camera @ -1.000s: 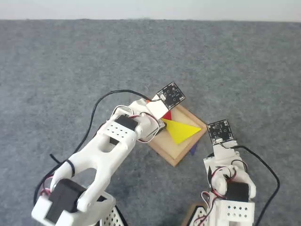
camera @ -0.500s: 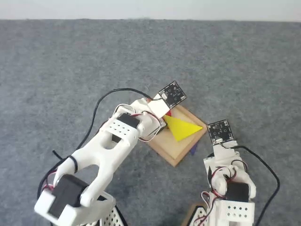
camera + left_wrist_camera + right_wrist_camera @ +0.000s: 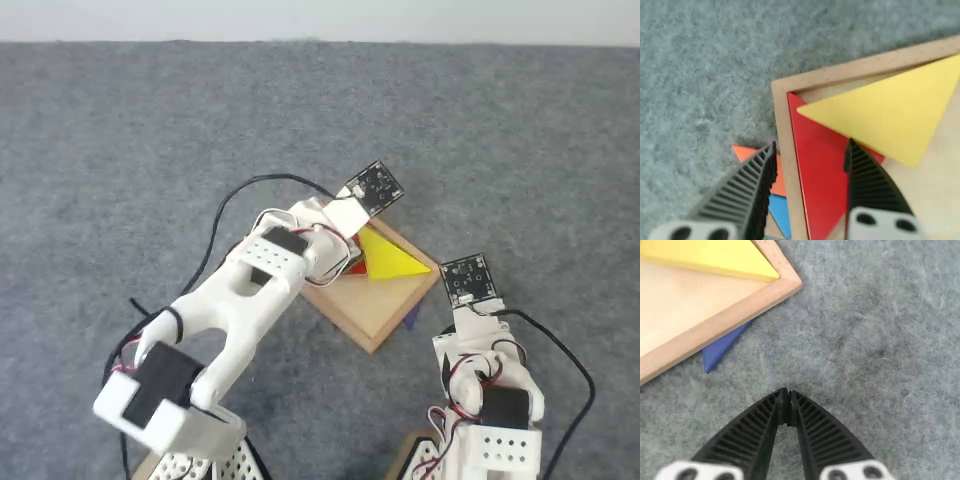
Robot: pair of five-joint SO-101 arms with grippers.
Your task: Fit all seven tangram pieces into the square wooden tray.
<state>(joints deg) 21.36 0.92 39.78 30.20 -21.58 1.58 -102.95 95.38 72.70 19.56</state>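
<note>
The square wooden tray (image 3: 385,322) sits on the grey carpet (image 3: 150,150), turned so one corner faces you between the two arms. Your left arm (image 3: 260,290) stretches forward and across from the near left, its wrist bent down over the tray's far corner. Your right arm (image 3: 485,390) is folded back at the near right, with its wrist just short of the tray's right corner.

Inside the tray, the yellow triangle (image 3: 890,115) lies with its long edge close along one wall and a sharp tip aimed at the corner under the left wrist. It overlaps the red triangle (image 3: 817,175), whose tip is tucked into that same corner and whose long side runs flush against the adjoining wall.

The left gripper (image 3: 810,146) is spread wide and straddles that wall. One finger (image 3: 752,190) hangs over the orange piece (image 3: 747,151), which lies on the carpet just outside the rim. The other finger (image 3: 865,185) is over the red triangle, right at the yellow's edge. You cannot tell whether either finger touches anything. A light blue piece (image 3: 780,212) lies against the orange one, also outside.

The right gripper (image 3: 787,392) is pressed together with nothing in it and points at bare carpet. A dark blue piece (image 3: 722,347) pokes out from under the tray's edge near it.
</note>
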